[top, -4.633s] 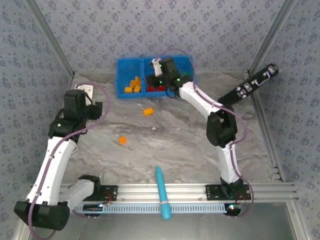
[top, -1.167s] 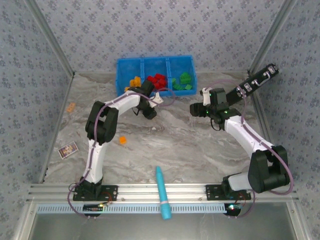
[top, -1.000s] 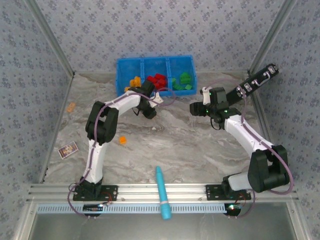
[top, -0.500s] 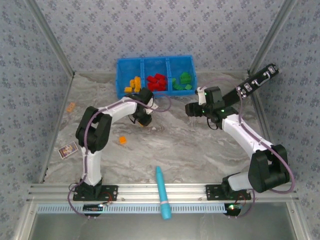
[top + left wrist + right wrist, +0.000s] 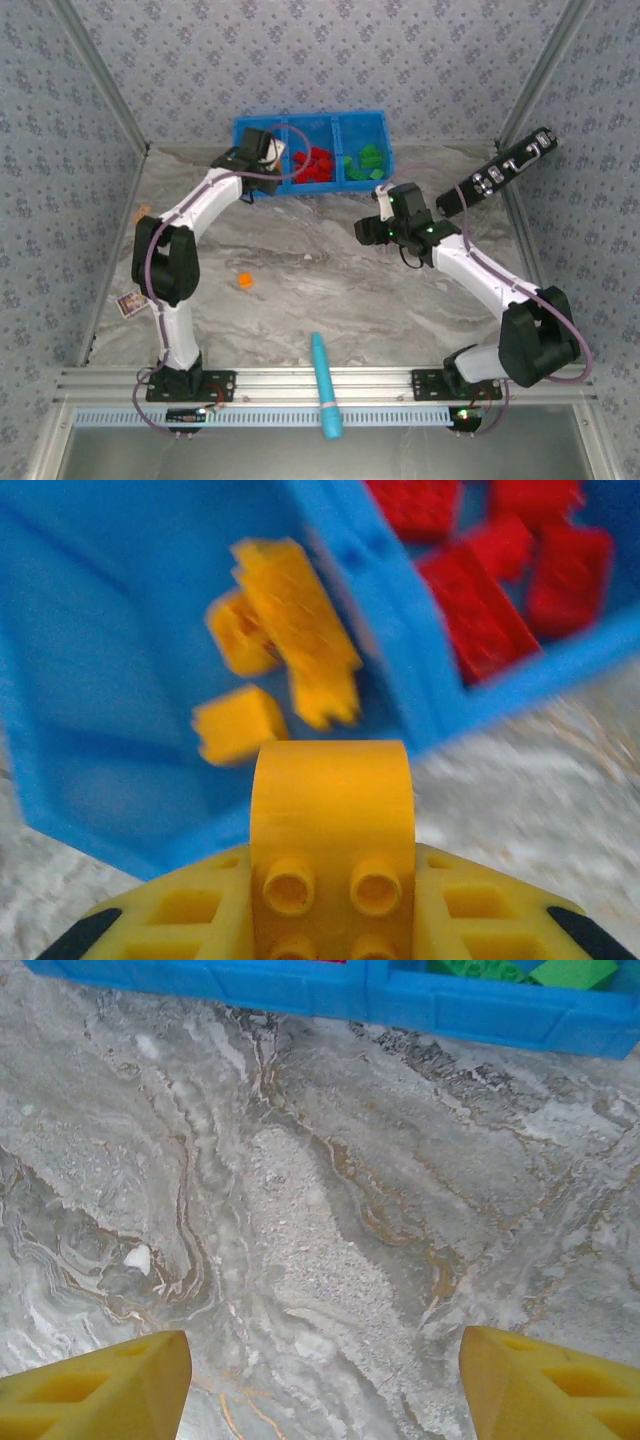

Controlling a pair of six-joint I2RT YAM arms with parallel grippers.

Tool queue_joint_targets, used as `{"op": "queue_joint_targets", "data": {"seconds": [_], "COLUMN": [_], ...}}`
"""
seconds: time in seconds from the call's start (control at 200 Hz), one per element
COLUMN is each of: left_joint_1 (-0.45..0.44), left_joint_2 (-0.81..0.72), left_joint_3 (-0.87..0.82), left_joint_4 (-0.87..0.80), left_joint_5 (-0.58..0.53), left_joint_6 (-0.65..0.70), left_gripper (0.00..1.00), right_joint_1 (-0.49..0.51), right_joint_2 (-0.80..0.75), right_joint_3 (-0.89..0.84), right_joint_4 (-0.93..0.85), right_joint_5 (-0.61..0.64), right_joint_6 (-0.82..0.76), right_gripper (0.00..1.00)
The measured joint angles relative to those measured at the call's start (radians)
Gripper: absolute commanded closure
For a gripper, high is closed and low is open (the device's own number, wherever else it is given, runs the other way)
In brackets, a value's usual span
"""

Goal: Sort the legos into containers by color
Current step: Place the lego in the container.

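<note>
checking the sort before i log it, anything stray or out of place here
Yes. Two loose orange bricks lie on the table, away from the blue bin, so they are unsorted. A teal pen lies across the front rail, jutting past the table's edge. Inside the bin the colours look unmixed.
</note>
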Motion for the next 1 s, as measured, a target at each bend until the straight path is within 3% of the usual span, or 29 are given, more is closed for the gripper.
{"op": "queue_joint_targets", "data": {"seconds": [0.3,0.52,0.73,0.86,1.0], "left_joint_1": [0.042,0.055,0.065,0.066,0.065], "left_joint_2": [0.238,0.352,0.349,0.313,0.172], "left_joint_3": [0.211,0.265,0.266,0.253,0.148], "left_joint_4": [0.085,0.092,0.092,0.09,0.082], "left_joint_5": [-0.04,-0.04,-0.041,-0.04,-0.04], "left_joint_6": [-0.075,-0.122,-0.124,-0.121,-0.125], "left_gripper": [0.75,0.59,0.44,0.44,0.44], "right_joint_1": [0.089,0.165,0.208,0.214,0.215], "right_joint_2": [0.035,0.121,0.136,0.153,0.176], "right_joint_3": [0.002,0.035,0.051,0.064,0.08], "right_joint_4": [0.035,0.032,0.047,0.058,0.065], "right_joint_5": [0.007,0.011,0.026,0.025,0.019], "right_joint_6": [0.035,0.035,0.036,0.035,0.035], "right_gripper": [0.27,0.27,0.27,0.27,0.27]}}
